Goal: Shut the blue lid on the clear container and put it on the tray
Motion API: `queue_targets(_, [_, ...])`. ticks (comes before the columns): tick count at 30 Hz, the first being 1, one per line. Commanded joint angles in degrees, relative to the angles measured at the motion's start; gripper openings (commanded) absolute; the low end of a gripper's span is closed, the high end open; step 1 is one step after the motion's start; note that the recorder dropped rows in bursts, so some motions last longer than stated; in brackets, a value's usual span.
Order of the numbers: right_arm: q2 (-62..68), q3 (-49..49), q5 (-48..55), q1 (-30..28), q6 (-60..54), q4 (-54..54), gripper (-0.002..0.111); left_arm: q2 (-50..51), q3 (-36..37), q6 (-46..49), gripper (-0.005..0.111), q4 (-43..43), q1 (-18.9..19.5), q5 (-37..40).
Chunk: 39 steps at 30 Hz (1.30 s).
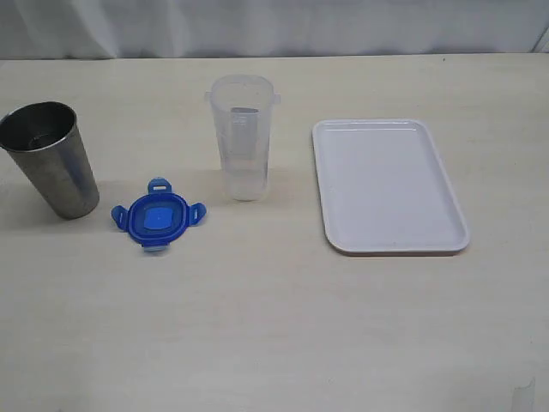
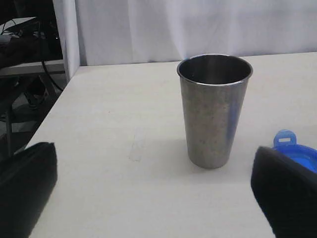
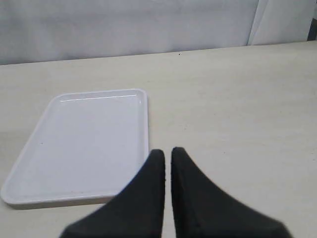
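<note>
The clear container (image 1: 243, 142) stands upright and uncovered near the middle of the tabletop (image 1: 274, 326), nearer the edge along the white curtain (image 1: 274, 26) than the opposite edge. Its rounded-square rim faces up.

The blue lid (image 1: 157, 215) lies flat on the tabletop, its four snap tabs spread outward. It sits just beside the container's base, apart from it, on the side away from the tray. It lies between the container and a grey tapered steel cup (image 1: 53, 159), touching neither.

The tray (image 1: 390, 184), white with a low raised rim, rests flat on the other side of the container, well apart from the lid, with its long sides running toward the curtain edge. Its surface is bare.

Left end effector (image 2: 154, 163): fingers spread wide, holding nothing. Its wrist view looks between them at the steel cup (image 2: 214, 111), which stands upright near a side edge of the tabletop, and at part of the blue lid (image 2: 297, 151) behind one finger.

Right end effector (image 3: 167, 151): fingers drawn together with only a thin slit between the tips, gripping nothing. It hangs over bare tabletop just beside a corner of the tray (image 3: 89, 144).
</note>
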Motion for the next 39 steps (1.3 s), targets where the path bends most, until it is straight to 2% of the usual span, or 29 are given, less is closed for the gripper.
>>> queue_targets(1, [-0.3,0.1,-0.2,-0.2,-0.4,-0.2,0.005,-0.1,0.1,-0.3,0.105,0.1,-0.4,-0.7])
queue_targets(14, [-0.3,0.1,-0.2,-0.2,-0.4,-0.2,0.005,-0.1,0.1,-0.3,0.105,-0.5,-0.4,-2.0])
queue_targets(17, [-0.3,0.1,-0.2,-0.2,-0.4,-0.2,0.005,-0.1,0.1,-0.3,0.105,-1.9,-0.4,-7.9])
queue_targets(21, [-0.3,0.1,-0.2,-0.2,-0.4,-0.2,0.005,-0.1,0.1,-0.3,0.105,-2.9,-0.4,-20.0])
queue_targets(24, [-0.3,0.1,-0.2,-0.2,-0.4,-0.2,0.005,-0.1,0.1,-0.3,0.105,-2.9,-0.4,-25.5])
queue_targets(33, [-0.3,0.1,-0.2,-0.2,-0.4,-0.2,0.005,-0.1,0.1,-0.3,0.105,-3.0,-0.4,-27.8])
queue_targets(35, [-0.3,0.1,-0.2,-0.2,-0.4,-0.2,0.005,-0.1,0.1,-0.3,0.105,-3.0,-0.4,-31.3])
queue_targets(37, [-0.3,0.1,-0.2,-0.2,-0.4,-0.2,0.005,-0.1,0.1,-4.4,0.105,-3.0,-0.4,-35.7])
queue_targets(38, [-0.3,0.1,-0.2,-0.2,-0.4,-0.2,0.005,-0.1,0.1,-8.9,0.105,-3.0,-0.4,-36.5])
queue_targets(39, [-0.3,0.1,-0.2,-0.2,-0.4,-0.2,0.005,-0.1,0.1,-17.7,0.105,-3.0,-0.4,-36.4])
